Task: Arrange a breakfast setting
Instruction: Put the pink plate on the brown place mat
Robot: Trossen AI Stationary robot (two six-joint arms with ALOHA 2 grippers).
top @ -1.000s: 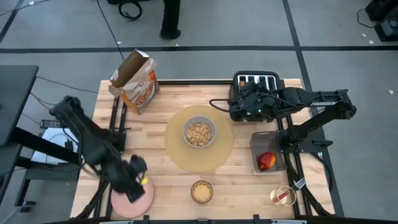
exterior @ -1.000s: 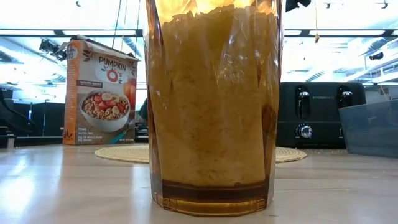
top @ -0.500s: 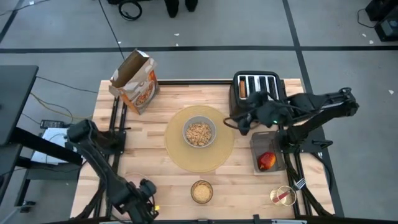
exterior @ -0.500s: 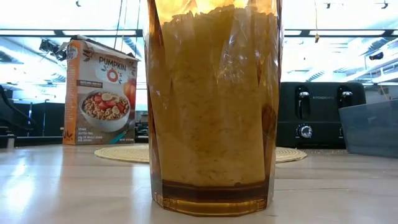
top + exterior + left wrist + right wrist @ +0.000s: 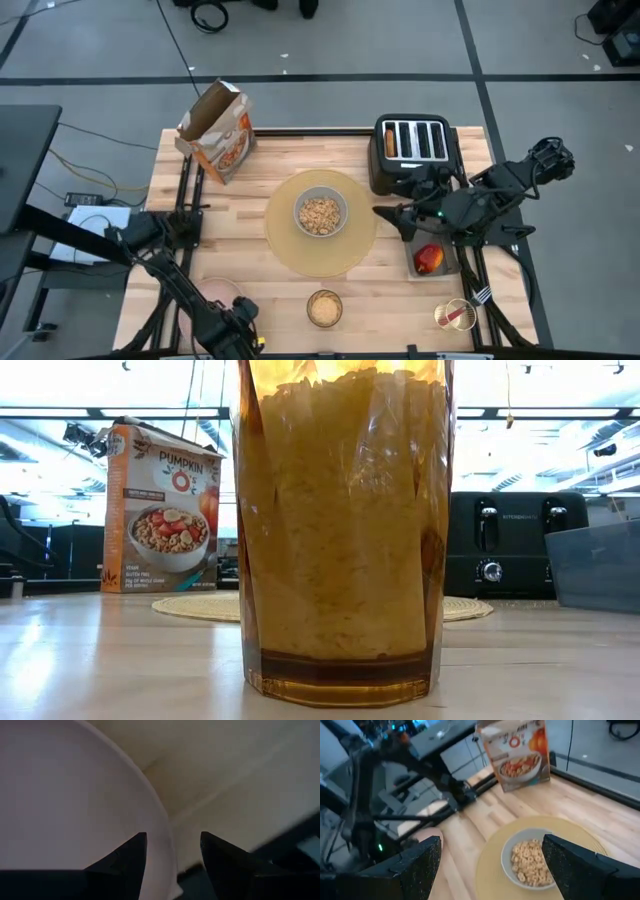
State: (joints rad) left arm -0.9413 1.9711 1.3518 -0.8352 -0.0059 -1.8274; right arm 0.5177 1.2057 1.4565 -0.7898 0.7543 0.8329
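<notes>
The tan placemat [image 5: 352, 250] lies mid-table, and the grey bowl [image 5: 320, 213] of cereal stands on it. The amber glass [image 5: 324, 308], full of yellow flakes, stands near the front edge and fills the low view [image 5: 342, 530]. At the near left lies the pink plate [image 5: 214, 292]. My left gripper [image 5: 172, 835] points down at it, open, one finger over the plate and one outside its rim. The apple [image 5: 429, 258] sits in a grey bin [image 5: 416, 228] at the right. The red-handled fork [image 5: 470, 305] is at the near right corner. My right gripper [image 5: 385, 212] hangs open, raised over the placemat's right edge. My left gripper comes from above, pointing down, and stands astride the plate's rim [image 5: 167, 827] at the plate's near side. The plate lies flat on the table. Whether either finger touches the plate I cannot tell.
The black toaster [image 5: 412, 150] stands at the far right, with a slice in one slot. An open cereal box [image 5: 218, 130] stands at the far left corner. A clear cup [image 5: 457, 316] is beside the fork. Bare wood shows between the plate and the placemat.
My left gripper has come down and toward the table's near edge, ending at the plate's near rim. My right gripper has swung from beside the toaster toward the near edge, along the placemat's right side, still open.
</notes>
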